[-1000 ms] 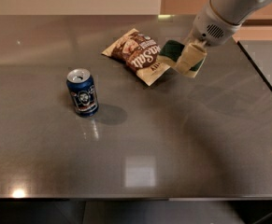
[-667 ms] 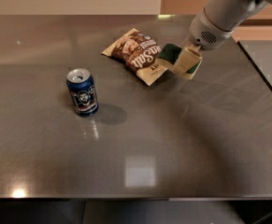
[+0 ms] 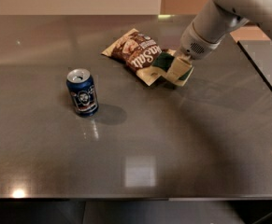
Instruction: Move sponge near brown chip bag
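The brown chip bag (image 3: 134, 52) lies crinkled on the grey table, back centre. The sponge (image 3: 163, 61), dark green top showing, sits right against the bag's right edge, low at the table surface. My gripper (image 3: 178, 72) reaches down from the upper right on the white arm (image 3: 210, 24) and is opening around the sponge, its pale fingers (image 3: 182, 73) covering the sponge's right side and its foam base.
A blue soda can (image 3: 82, 92) stands upright to the left of the bag, well apart from it. The grey table (image 3: 140, 171) runs to a front edge at the bottom. A second surface (image 3: 266, 59) adjoins at the right.
My gripper has moved left and down with the sponge, bringing it against the chip bag's right edge. The can and the bag have not moved.
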Tool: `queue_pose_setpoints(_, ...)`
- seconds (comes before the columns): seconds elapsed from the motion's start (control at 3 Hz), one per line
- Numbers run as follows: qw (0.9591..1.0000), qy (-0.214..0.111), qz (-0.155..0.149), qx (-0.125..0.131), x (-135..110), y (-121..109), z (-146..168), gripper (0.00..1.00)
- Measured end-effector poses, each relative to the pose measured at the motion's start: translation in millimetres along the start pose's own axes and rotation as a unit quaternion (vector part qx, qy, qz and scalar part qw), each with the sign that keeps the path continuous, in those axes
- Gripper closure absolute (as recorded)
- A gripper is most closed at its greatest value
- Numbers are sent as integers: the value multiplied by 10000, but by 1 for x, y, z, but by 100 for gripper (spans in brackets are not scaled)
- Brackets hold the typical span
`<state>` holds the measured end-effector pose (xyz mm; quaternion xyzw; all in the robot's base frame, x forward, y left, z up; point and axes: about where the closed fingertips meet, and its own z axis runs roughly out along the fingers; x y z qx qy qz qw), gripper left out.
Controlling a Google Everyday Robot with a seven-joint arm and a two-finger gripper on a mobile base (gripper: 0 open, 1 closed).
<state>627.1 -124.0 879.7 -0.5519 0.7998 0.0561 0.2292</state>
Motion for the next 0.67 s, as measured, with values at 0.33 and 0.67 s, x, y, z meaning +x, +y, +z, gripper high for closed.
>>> queue_pose_setpoints(0.33, 10000, 5, -8, -12, 0, 1, 0, 12)
queue_pose_setpoints(0.67, 10000, 11, -13, -23, -1, 2, 0, 0)
